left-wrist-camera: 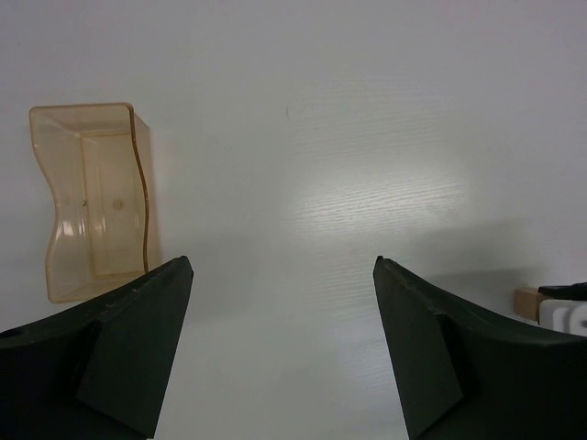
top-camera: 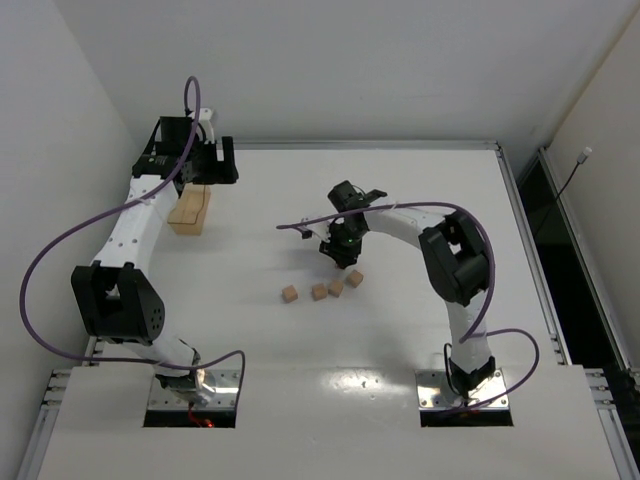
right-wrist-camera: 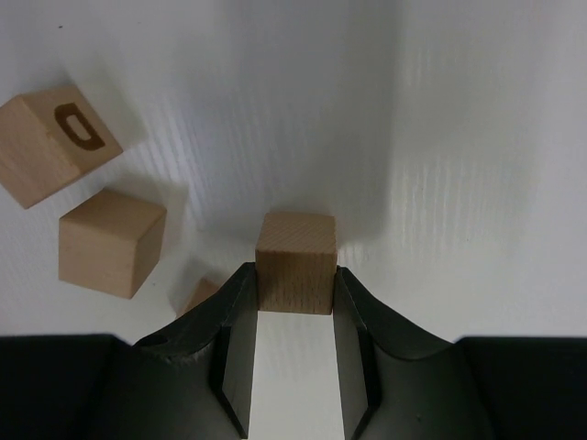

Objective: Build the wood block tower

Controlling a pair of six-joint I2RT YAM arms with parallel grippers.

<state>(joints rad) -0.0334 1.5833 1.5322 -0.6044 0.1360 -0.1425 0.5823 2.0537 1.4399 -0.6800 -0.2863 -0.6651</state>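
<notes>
My right gripper (right-wrist-camera: pixel 295 275) is shut on a plain light-tan wooden cube (right-wrist-camera: pixel 295 261), its fingers pressing the cube's two sides just over the white table. From above, that gripper (top-camera: pixel 350 268) and its cube (top-camera: pixel 354 278) sit at the table's middle. Four more cubes lie singly in a loose row close by, among them one with a burnt-in letter (right-wrist-camera: pixel 50 142), a plain one (right-wrist-camera: pixel 110 240), and one half hidden behind my left finger (right-wrist-camera: pixel 197 295). None is stacked. My left gripper (left-wrist-camera: pixel 281 275) hangs open and empty at the far left (top-camera: pixel 205 160).
A translucent amber rectangular tray (left-wrist-camera: pixel 92 202) lies beside the left gripper, near the table's left edge (top-camera: pixel 190 212). The right arm's purple cable loops above the cubes (top-camera: pixel 300 225). Walls close in on the table's back and left.
</notes>
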